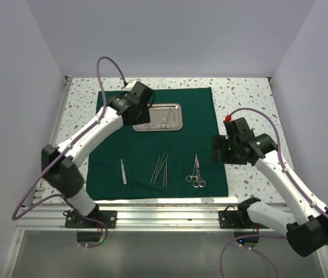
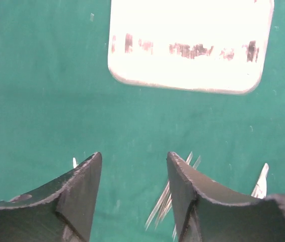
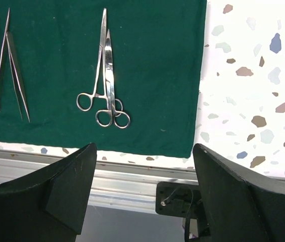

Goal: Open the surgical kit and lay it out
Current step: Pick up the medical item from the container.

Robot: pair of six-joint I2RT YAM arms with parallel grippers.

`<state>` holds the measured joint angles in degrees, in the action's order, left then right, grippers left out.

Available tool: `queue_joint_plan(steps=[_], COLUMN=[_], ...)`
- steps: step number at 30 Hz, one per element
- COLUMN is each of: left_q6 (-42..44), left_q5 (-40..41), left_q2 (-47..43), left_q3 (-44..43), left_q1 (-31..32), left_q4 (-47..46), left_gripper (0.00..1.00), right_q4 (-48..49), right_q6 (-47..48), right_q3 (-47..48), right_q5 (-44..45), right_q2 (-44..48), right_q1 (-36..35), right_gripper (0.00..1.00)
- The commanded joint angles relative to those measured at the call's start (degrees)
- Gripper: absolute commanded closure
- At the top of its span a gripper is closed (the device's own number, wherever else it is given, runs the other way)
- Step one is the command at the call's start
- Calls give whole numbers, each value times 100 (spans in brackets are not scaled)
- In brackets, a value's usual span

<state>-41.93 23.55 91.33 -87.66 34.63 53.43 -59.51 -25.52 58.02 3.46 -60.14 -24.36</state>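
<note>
**A:** Where does the kit stand, from where you are?

**B:** Biggest things first. The speckled table [image 1: 251,98] carries the green cloth [image 1: 199,110], spread flat. The steel tray [image 1: 179,117] sits at twelve o'clock on it. Along the near side runs a row: scissors [image 1: 196,172] at five o'clock, tweezers [image 1: 161,169] at six, scalpel [image 1: 123,172] at seven.

**A:** So the unwrapping is done?

**B:** I'd say so. To my eye we're late in the laying-out. The left gripper [image 2: 134,156] hangs over bare cloth between tray and row, jaws apart with nothing between them. The right gripper [image 3: 145,146] waits at the cloth's right edge, about four o'clock, jaws wide and empty.

**A:** What comes next?

**B:** From above I see faint slim marks in the tray's near half. They may be pieces left inside, but they're too small to be sure. If so, the left arm needs to reach toward twelve o'clock and straddle one thin piece. Then it has to pinch low against the steel and carry the piece to the gap between scalpel and tweezers.

**A:** Doesn't the left wrist camera settle it?

**B:** No. There the tray is glare-white with smeared reflections. That view does show the fingers, which the overhead camera hides under the wrist. The right wrist view shows the scissors are really two ring-handled pieces lying overlapped. From above they read as one.
</note>
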Motion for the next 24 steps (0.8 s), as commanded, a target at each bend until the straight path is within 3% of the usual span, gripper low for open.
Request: queue_joint_plan(steps=[1,9,11,14,24], left_q6=[686,1196,1231,1249,1346], left_q5=[-69,-597,-641,-711,-1001], left_q2=[1251,3627,4076,4226,3770], left_q3=[-987,-3842,-4135,-3980,-1915], left_q1=[-316,-853,-923,-941,-914], left_q4=[45,386,458,344,-561], left_gripper=[44,49,50,52,57], right_q4=[-202,-518,-571,-641,-562], right_q6=[-58,-418,-480,-542,-507], right_q3=[210,429,438,465,684], right_q5=[154,488,567,708,752], right_q2=[143,248,240,205,-235], right_q1=[28,10,10,19,10], right_gripper=[18,18,18,18,18])
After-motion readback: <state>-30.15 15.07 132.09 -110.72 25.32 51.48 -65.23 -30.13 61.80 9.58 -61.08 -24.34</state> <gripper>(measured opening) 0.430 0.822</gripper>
